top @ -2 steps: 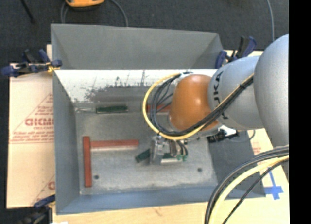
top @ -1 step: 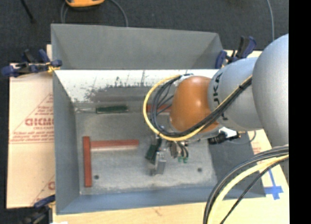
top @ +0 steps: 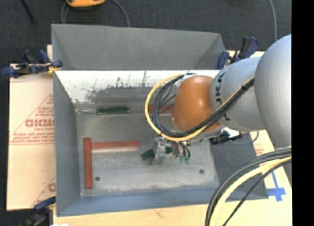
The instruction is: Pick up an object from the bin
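My gripper (top: pixel 169 151) hangs low over the bin floor, right of centre, under the arm's orange cover. A small dark green piece (top: pixel 147 156) lies on the floor against the gripper's left side; whether it is gripped I cannot tell. A red L-shaped piece (top: pixel 115 145) lies to the left, its short arm pointing toward the gripper and its long arm running down the bin's left side.
A flat dark green bar (top: pixel 113 109) lies at the foot of the bin's back wall, left of the arm. The arm and its looped cables cover the right part of the bin.
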Robot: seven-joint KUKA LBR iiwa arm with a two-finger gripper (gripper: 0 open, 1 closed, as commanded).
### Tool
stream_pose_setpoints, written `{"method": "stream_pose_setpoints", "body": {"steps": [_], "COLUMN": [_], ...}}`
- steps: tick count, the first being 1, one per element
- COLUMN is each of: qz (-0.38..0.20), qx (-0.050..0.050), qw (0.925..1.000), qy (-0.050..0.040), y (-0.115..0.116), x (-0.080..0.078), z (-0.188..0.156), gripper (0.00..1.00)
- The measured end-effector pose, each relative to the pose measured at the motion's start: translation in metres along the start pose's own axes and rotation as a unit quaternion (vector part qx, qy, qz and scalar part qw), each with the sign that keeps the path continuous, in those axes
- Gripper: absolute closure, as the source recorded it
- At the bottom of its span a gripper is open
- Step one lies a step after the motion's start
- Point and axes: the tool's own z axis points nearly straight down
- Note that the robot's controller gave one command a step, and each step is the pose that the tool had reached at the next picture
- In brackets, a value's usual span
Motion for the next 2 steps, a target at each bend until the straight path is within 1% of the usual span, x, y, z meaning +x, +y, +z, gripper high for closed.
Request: {"method": "stream_pose_setpoints", "body": {"steps": [1,2], "qz": [0.0,0.001], "qx": [0.0,0.0], "qw": [1.0,1.0], "qy": [0.004,-0.0003], "y": [0.0003,0.0005], "x": [0.0031,-0.0002], "z": [0.0025,-0.0002], "gripper": [0.0,1.0]}}
